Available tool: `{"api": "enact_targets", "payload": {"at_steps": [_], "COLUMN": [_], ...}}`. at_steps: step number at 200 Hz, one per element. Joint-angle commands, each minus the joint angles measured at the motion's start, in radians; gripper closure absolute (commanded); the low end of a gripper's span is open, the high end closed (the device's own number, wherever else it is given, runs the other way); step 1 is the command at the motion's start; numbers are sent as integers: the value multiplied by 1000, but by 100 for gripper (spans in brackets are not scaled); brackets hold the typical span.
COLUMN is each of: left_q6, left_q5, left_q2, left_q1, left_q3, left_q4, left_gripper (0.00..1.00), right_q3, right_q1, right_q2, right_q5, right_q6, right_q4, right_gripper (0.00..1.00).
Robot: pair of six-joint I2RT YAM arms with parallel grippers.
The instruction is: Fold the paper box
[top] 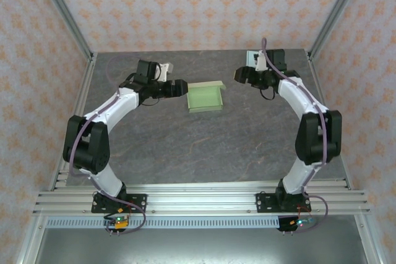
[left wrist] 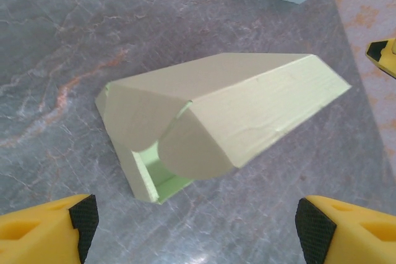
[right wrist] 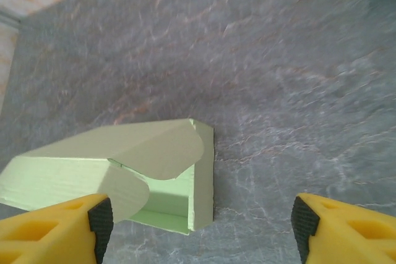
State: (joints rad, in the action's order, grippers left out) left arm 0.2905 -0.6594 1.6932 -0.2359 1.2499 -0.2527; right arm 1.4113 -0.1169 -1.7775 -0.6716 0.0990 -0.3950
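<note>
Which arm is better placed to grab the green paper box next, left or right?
Likely left. The left gripper, open, sits beside the green paper box, which lies centred ahead of its fingers. The right gripper, also open, hangs farther off, the box off-centre in its view.

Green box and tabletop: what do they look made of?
Green box: likely thin matte card or paperboard; it shows creased fold lines, curved flaps and a faintly wrinkled panel. Tabletop: grey, veined like stone, with rusty streaks and a soft sheen; real slab or printed laminate, I cannot tell.
</note>
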Motion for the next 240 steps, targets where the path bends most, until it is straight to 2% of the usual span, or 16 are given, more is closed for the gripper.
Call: {"api": "enact_targets", "payload": {"at_steps": [1,22,45,72,104,137,168,188,202,240], "left_q6": [-130,-260,-404,-436,-373,-343,-292,-268,-258,-262], "left_q5": [80,141,266,380,469,456,419,420,420,459], "left_q2": [14,-25,-48,6,33,69,120,141,158,194], "left_q1": [-42,-74,-120,-165,-170,-170,-170,-170,-171,-169], "left_q3": [14,-32,-50,-9,3,44,99,119,139,173], "left_q4": [-33,14,9,-11,70,97,93,95,75,47], "left_gripper": [15,15,14,14,18,35,44,54,56,59], "right_q3": [49,-2,-87,-87,-79,-42,19,7,-4,-2], "right_q1": [-2,-1,-6,-65,-110,-128,-141,-148,-151,-170], "right_q2": [-32,0,43,30,-18,-67,-113,-120,-122,-133], "right_q5": [-131,-113,-116,-56,-16,9,-4,8,21,74], "right_q6": [-40,-176,-382,-511,-505,-461,-402,-343,-313,-346], "right_q4": [-92,-64,-13,-15,70,155,162,209,233,229], "right_gripper": [22,24,24,24,26,32,47,56,61,63]}}
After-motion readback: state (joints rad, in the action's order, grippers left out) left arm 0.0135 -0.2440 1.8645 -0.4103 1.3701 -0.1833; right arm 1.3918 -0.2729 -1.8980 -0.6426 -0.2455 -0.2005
